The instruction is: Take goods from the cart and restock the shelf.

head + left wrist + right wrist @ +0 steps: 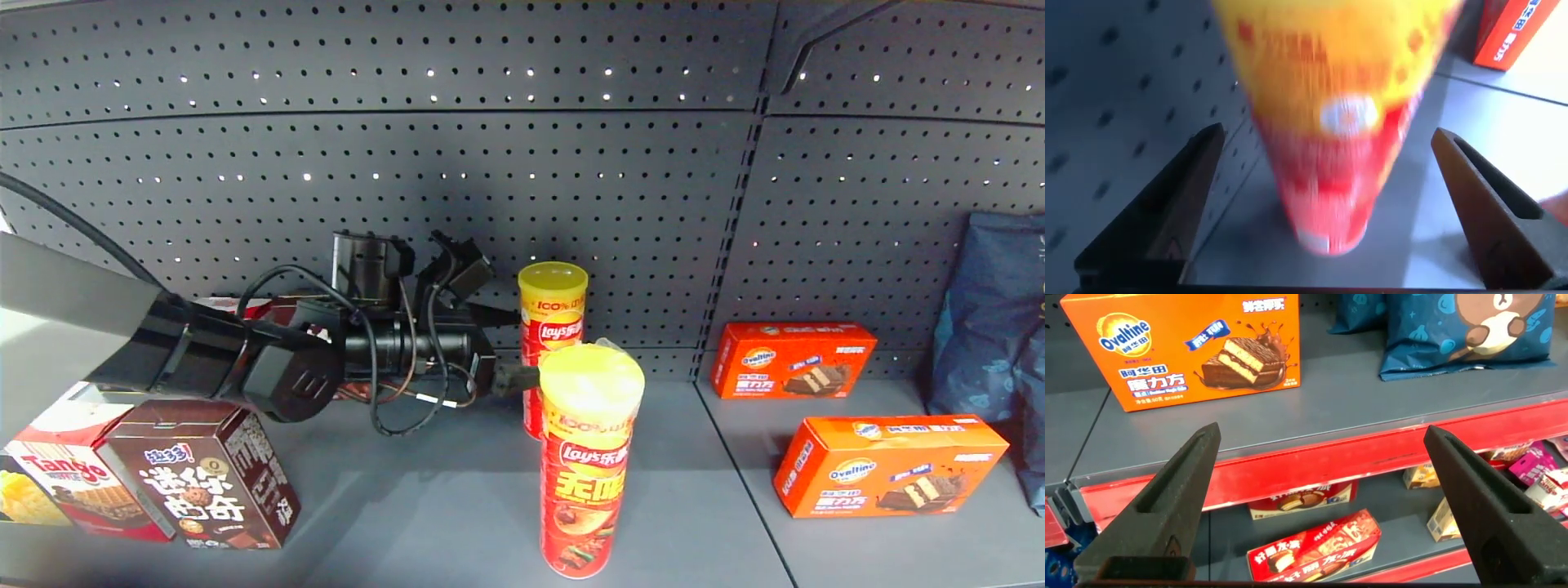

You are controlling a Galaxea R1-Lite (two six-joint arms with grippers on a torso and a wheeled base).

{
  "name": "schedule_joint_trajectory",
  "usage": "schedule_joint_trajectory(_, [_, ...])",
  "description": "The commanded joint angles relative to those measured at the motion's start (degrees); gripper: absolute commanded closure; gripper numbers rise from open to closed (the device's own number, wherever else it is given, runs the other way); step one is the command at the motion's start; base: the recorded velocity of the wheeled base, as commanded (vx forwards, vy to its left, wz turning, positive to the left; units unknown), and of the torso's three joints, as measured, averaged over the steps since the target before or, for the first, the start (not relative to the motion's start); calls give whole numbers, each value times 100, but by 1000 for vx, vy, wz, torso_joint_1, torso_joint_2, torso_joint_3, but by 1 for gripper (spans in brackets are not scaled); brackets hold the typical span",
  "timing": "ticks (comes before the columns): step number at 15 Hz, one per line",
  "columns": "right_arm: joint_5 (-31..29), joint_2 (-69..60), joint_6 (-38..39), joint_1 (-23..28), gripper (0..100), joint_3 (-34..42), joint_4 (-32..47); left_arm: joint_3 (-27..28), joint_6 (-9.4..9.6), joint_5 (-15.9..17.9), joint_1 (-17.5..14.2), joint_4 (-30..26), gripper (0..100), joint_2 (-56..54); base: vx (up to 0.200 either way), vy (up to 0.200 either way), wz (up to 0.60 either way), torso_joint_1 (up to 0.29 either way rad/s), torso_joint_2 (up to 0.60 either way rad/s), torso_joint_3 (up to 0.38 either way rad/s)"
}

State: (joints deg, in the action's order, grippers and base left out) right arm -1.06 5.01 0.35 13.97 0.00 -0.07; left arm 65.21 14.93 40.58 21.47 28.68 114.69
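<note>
Left end effector (1327, 132), spread, apparently flanks cylindrical can (1333, 175).

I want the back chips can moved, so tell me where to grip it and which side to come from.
Best grip the back chips can across its round wall at mid-height, coming in level from the robot's left. It stands upright, the front chips can blocks a straight-on approach, and the open left tool sits at that side.
</note>
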Motion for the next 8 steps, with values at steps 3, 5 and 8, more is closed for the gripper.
schedule_joint_trajectory(3, [1, 9, 0, 0, 0, 0, -1, -579, -8, -446, -81, 50, 0, -518, 0, 0, 0, 0, 0, 0])
schedule_joint_trajectory(5, [1, 9, 0, -8, 0, 0, -1, -623, -8, -938, -64, 50, 0, -553, 0, 0, 0, 0, 0, 0])
schedule_joint_trajectory(8, [1, 9, 0, 0, 0, 0, -1, -667, -8, -1052, -64, 41, 0, -650, 0, 0, 0, 0, 0, 0])
